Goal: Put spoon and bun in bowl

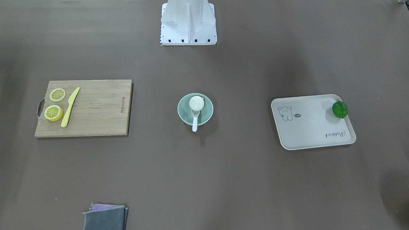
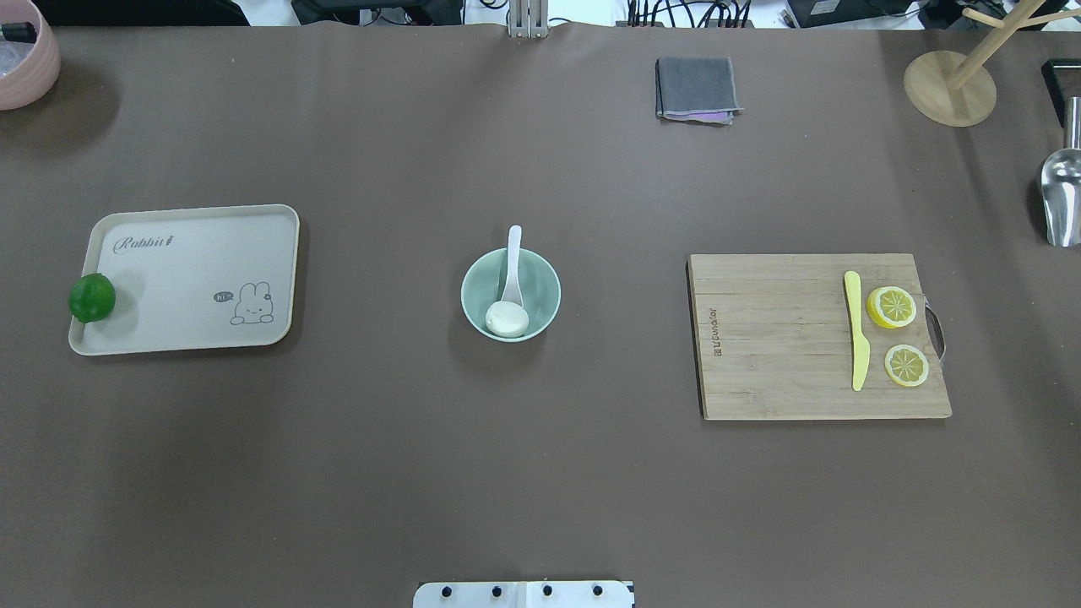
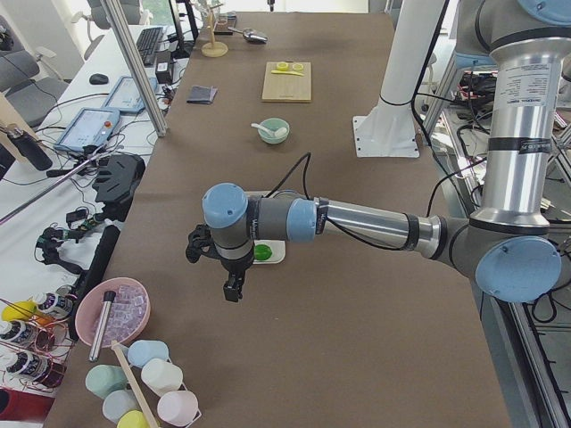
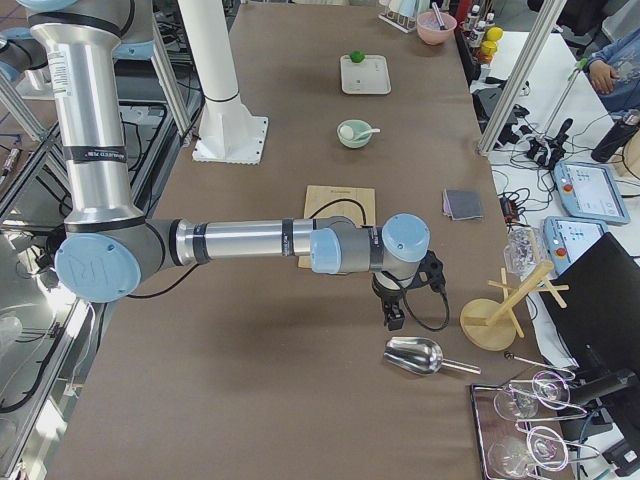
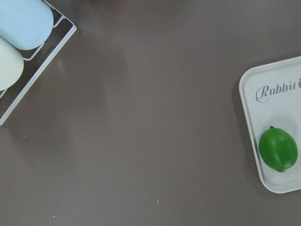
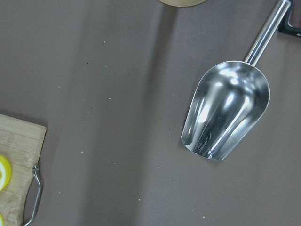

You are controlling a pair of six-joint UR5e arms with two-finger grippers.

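The pale green bowl (image 1: pixel 207 110) stands at the middle of the table; it also shows in the overhead view (image 2: pixel 540 285). The white bun (image 1: pixel 196 103) lies inside it. The white spoon (image 1: pixel 195 121) has its scoop in the bowl next to the bun, and its handle sticks out over the rim. My left gripper (image 3: pixel 234 290) hangs far off, past the tray at the table's left end. My right gripper (image 4: pixel 395 318) hangs at the right end, above a metal scoop. I cannot tell whether either is open or shut.
A cream rabbit tray (image 2: pixel 194 279) with a green lime (image 2: pixel 92 297) lies on the robot's left. A wooden board (image 2: pixel 777 338) holds a yellow knife (image 2: pixel 856 338) and lemon slices (image 2: pixel 892 306). A grey cloth (image 2: pixel 696 88), metal scoop (image 6: pixel 225 113) and wooden stand (image 2: pixel 949 87) sit farther off.
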